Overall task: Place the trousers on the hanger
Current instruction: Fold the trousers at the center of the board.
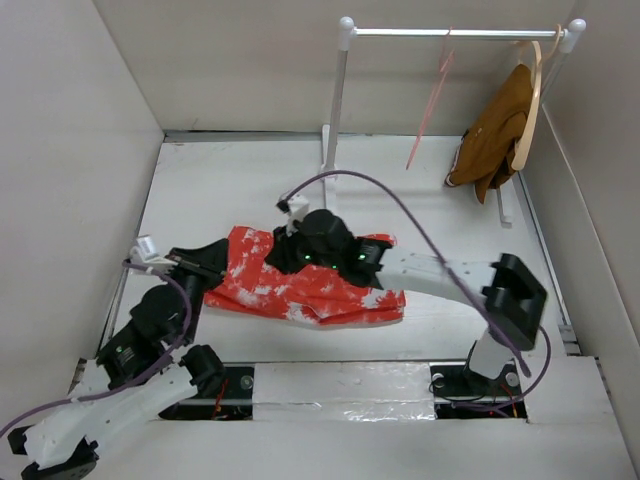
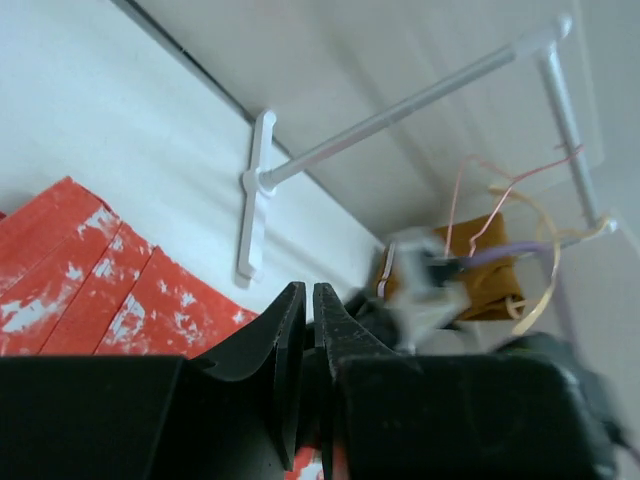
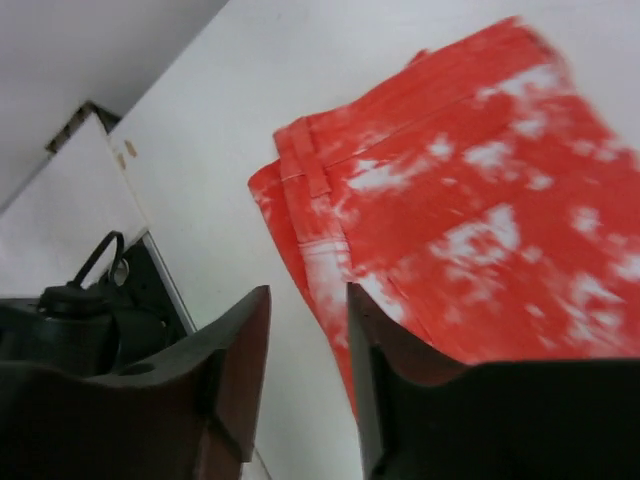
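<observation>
The red-orange trousers with white blotches lie folded in the middle of the table. My left gripper is at their left edge. In the left wrist view its jaws are pressed together, with red cloth showing low between them. My right gripper hovers over the trousers' upper left part. In the right wrist view it is open and empty beside the waistband edge. The pink wire hanger hangs on the rail at the back; it also shows in the left wrist view.
A white clothes rail stands at the back on two posts with feet. A pale wooden hanger with a brown garment hangs at its right end. White walls enclose the table on the left, back and right.
</observation>
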Controlling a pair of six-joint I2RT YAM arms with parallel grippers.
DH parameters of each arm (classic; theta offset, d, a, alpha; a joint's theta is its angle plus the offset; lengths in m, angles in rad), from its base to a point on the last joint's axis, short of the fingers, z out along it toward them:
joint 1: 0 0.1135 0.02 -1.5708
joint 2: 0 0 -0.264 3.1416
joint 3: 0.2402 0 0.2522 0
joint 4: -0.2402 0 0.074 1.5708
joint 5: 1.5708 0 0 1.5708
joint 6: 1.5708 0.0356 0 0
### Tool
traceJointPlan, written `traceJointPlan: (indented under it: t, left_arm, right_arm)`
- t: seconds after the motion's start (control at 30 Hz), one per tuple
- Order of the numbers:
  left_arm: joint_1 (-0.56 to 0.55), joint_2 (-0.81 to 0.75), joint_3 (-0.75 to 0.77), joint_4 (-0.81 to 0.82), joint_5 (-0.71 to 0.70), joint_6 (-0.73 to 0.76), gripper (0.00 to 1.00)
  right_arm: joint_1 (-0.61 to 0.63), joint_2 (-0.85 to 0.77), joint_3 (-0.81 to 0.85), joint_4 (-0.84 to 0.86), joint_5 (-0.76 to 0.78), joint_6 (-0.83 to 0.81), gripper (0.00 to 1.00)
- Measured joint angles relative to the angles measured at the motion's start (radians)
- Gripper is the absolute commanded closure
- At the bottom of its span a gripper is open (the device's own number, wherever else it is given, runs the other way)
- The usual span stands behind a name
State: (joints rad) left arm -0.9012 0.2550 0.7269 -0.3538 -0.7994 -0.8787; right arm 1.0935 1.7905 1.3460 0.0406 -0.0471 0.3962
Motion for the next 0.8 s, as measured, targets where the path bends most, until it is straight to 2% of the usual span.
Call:
traceJointPlan:
  t: [0.03, 0.07, 0.23, 0.4, 0.47, 0.67, 0.73, 0.8]
  left_arm:
    - [0.0, 0.025, -0.018, 0.019, 0.008, -0.001, 0.92]
    - [0.0, 0.058, -0.039, 0.04, 0.018, -0.002, 0.92]
    - [0.0, 0.359, -0.161, 0.209, 0.108, -0.005, 0.88]
    - [0.029, 0.673, -0.219, 0.36, 0.195, -0.026, 0.76]
    - [0.096, 0.752, -0.25, 0.444, 0.235, -0.044, 0.75]
    - [0.425, 0.949, -0.426, 0.744, 0.469, -0.114, 0.73]
    - [0.456, 0.939, -0.481, 0.835, 0.515, -0.14, 0.73]
    - [0.462, 0.898, -0.503, 0.851, 0.533, -0.156, 0.73]
  right_arm:
    - [-0.018, -0.067, -0.045, 0.002, 0.019, -0.007, 0.96]
    - [-0.032, -0.132, -0.082, 0.004, 0.041, -0.013, 1.0]
    - [-0.1, -0.452, -0.359, 0.084, 0.135, -0.005, 1.0]
    - [-0.182, -0.627, -0.705, 0.091, 0.188, 0.038, 1.0]
    - [-0.237, -0.668, -0.822, 0.076, 0.195, 0.058, 1.0]
    - [-0.413, -0.713, -1.027, 0.121, 0.157, 0.146, 1.0]
    - [-0.447, -0.698, -1.06, 0.162, 0.13, 0.169, 1.0]
    - [-0.467, -0.668, -1.079, 0.199, 0.106, 0.188, 1.0]
